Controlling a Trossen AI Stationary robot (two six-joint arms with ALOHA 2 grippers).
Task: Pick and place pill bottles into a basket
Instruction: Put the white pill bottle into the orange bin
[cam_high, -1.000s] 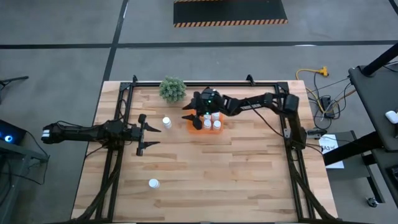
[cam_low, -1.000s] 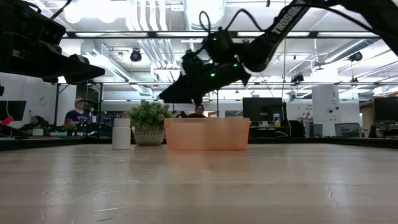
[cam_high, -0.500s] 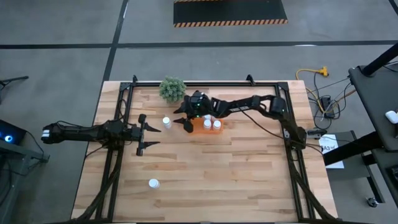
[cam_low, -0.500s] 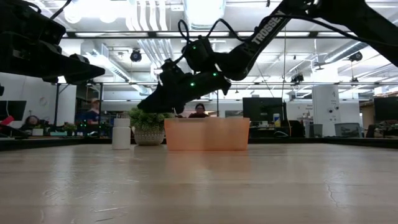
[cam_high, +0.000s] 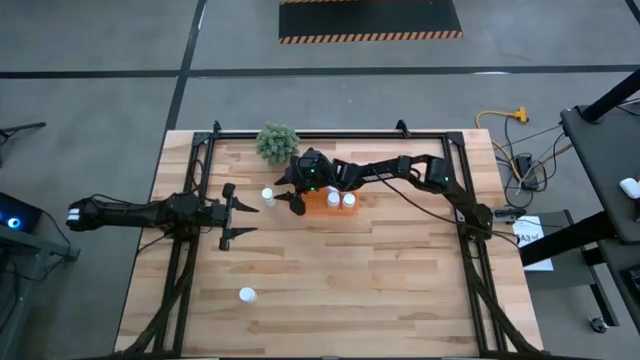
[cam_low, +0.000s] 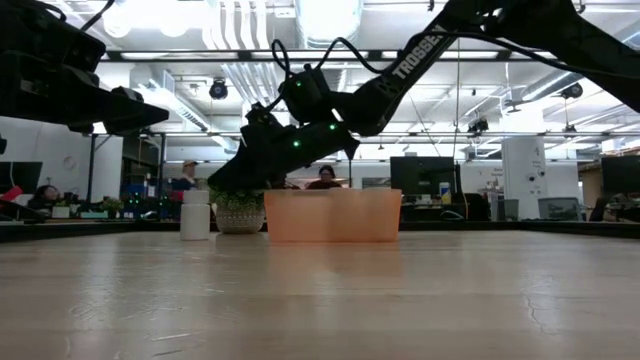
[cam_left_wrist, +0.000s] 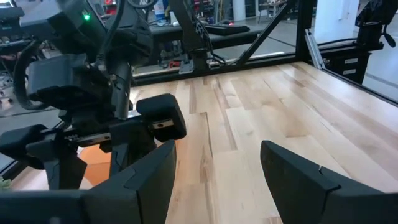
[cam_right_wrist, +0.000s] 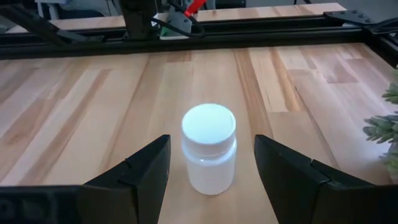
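A white pill bottle (cam_high: 268, 196) stands upright on the table left of the orange basket (cam_high: 322, 208); it also shows in the right wrist view (cam_right_wrist: 209, 149) and the low view (cam_low: 195, 215). My right gripper (cam_high: 289, 191) is open just right of this bottle, its fingers pointing at it and short of it, touching nothing. Three bottles (cam_high: 341, 200) show in the basket; the arm hides the rest of it. Another bottle (cam_high: 247, 294) stands near the table's front left. My left gripper (cam_high: 243, 217) is open and empty at the table's left.
A green bushy plant (cam_high: 277, 143) stands behind the bottle near the table's far edge, close to my right gripper. Bare wood spreads across the table's middle and near side. People show in the room beyond the table in the low view.
My right gripper has gone from above the basket toward the table's left and down, to just beside the upright bottle. It has stayed open. The bottles and the basket have not moved.
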